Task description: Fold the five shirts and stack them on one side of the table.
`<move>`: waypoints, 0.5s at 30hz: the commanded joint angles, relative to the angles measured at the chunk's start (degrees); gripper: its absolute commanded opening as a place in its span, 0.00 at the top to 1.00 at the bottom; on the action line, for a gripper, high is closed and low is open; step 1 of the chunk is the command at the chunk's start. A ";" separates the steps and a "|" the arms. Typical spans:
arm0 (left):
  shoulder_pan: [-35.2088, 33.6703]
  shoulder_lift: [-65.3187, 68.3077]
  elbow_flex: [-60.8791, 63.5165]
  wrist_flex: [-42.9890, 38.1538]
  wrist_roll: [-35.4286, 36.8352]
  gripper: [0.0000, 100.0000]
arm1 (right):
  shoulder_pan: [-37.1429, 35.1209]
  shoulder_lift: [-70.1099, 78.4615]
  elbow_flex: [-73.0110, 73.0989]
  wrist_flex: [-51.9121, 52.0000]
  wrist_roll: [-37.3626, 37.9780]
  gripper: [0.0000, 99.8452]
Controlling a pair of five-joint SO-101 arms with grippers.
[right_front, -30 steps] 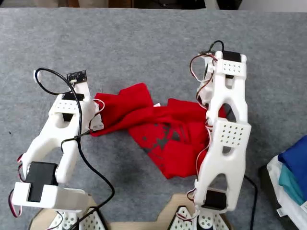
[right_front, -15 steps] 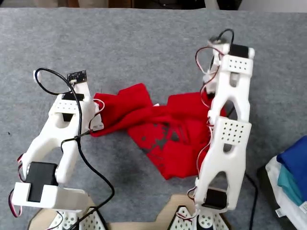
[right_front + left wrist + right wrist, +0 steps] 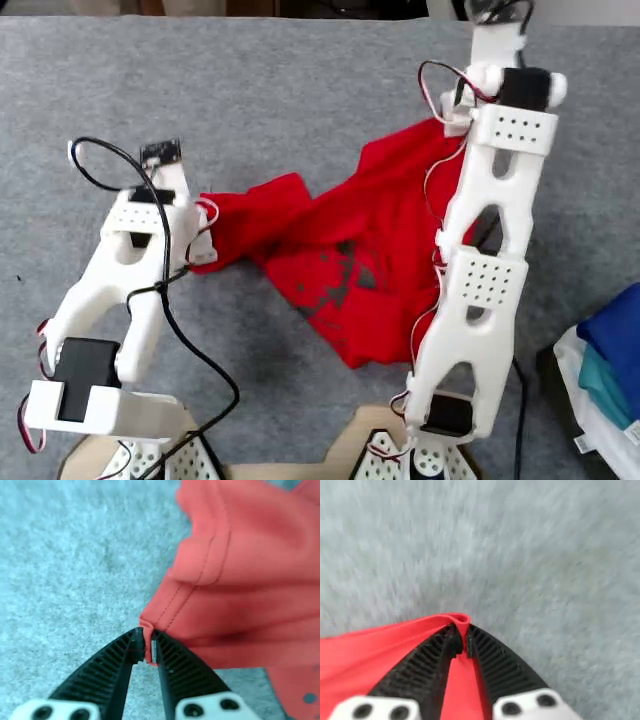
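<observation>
Edges: grey table [image 3: 250, 80] spreads wide on the far and left sides of the red shirt [image 3: 350, 260]. The right edge carries a dark bin of loose shirts [image 3: 612, 365], blue on top, near the right arm's base. The red shirt lies crumpled mid-table, stretched between both arms. The left gripper [image 3: 148, 650] is clamped on a stitched hem corner at the shirt's left end, and the right gripper [image 3: 462, 639] is nipped tight on a fold at its far right corner. The high view adds the dark print [image 3: 340, 280] on the shirt; the wrist views give both pinches close up.
</observation>
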 commanded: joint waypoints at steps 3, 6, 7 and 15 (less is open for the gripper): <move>-0.26 -2.51 -20.31 7.38 0.18 0.98 | 0.92 -13.05 -7.25 0.53 -2.37 0.99; 0.09 -2.33 -34.29 11.60 0.26 0.98 | 0.84 -19.03 -7.43 0.44 -2.81 0.99; 0.09 -2.15 -39.56 12.75 0.26 0.98 | 0.92 -21.05 -7.43 0.00 -2.81 0.99; -4.48 -2.51 -76.75 22.42 5.71 0.98 | 1.27 -38.46 -7.43 -2.20 -3.52 0.99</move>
